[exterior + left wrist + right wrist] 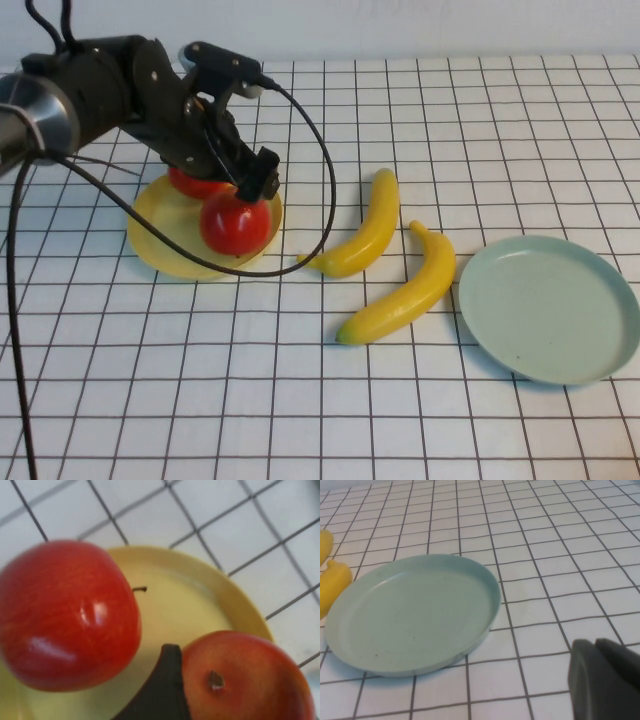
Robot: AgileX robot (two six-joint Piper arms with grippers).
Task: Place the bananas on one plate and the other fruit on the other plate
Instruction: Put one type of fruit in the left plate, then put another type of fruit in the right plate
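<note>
Two red apples lie on the yellow plate (160,235): one (236,222) at its front right rim, the other (195,184) behind it, mostly hidden by the arm. My left gripper (252,185) hangs right over the front apple (245,680), open; the back apple (65,615) lies free beside it. Two yellow bananas (365,232) (405,290) lie on the table between the plates. The pale blue-green plate (550,305) sits bare at the right. My right gripper (605,680) is shut above the table beside that plate (415,612), out of the high view.
The left arm's black cable (325,200) loops down over the table between the yellow plate and the nearer banana. The table is a white cloth with a black grid.
</note>
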